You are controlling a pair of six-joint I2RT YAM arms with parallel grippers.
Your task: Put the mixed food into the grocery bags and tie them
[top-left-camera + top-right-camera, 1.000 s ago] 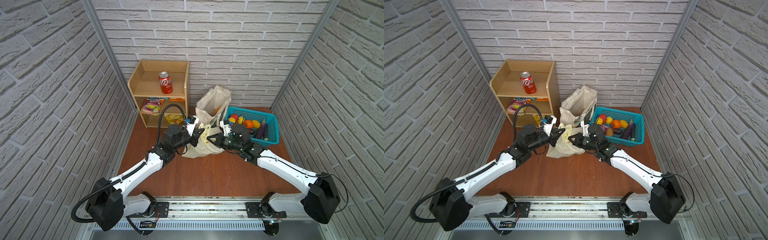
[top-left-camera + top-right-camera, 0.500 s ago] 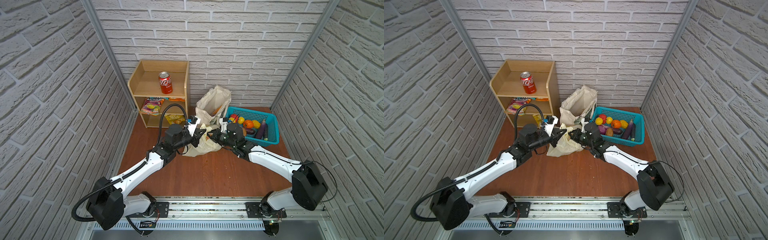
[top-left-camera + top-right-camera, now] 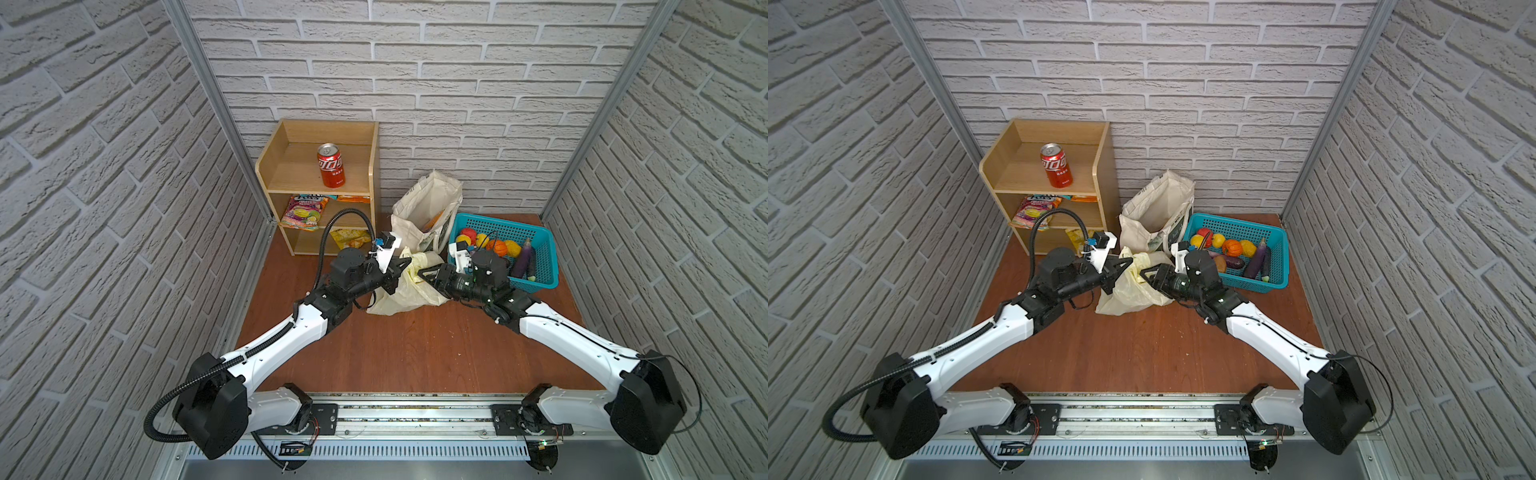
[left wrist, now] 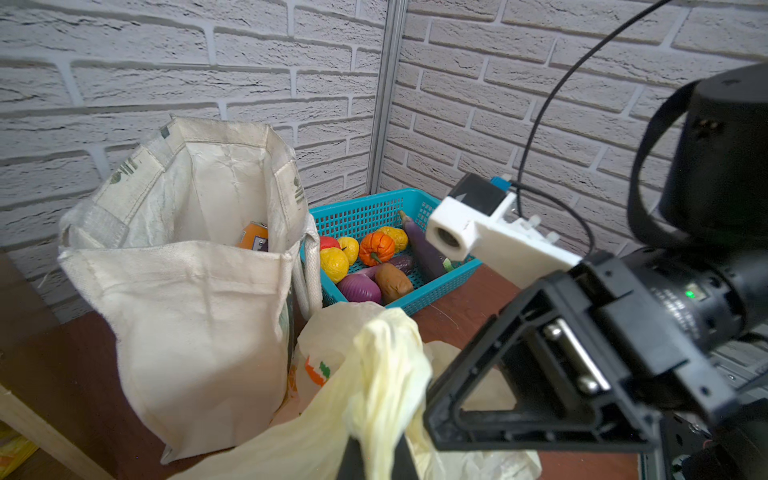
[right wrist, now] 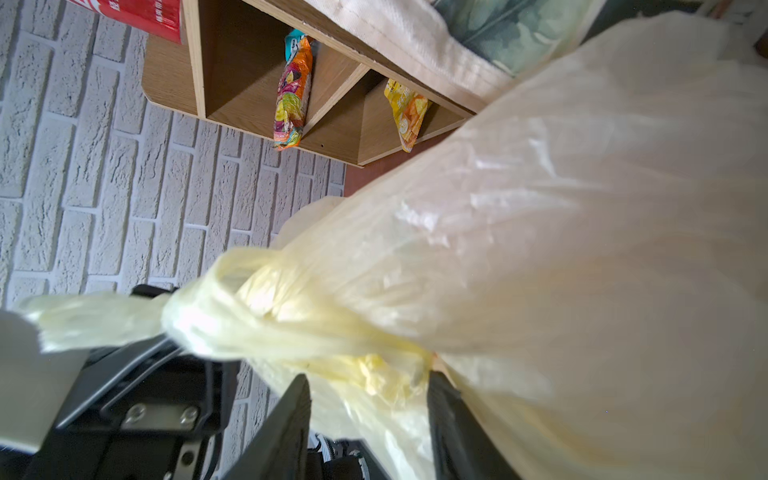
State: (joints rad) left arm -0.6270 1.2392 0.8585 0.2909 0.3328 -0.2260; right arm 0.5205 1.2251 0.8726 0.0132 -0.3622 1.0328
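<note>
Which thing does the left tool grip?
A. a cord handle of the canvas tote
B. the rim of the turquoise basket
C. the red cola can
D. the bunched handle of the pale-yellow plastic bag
D: in the left wrist view, the bunched handle of the pale-yellow plastic bag comes out from between the closed fingers of the left tool. The canvas tote stands free behind it.

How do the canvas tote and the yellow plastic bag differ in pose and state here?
The canvas tote stands upright, mouth wide open; the plastic bag slumps with its top bunched and twisted. The tote is opaque cream cloth, the plastic bag thin and translucent. No gripper touches the tote; the left gripper is shut on the plastic bag's top. Both rest on the wooden table.
</note>
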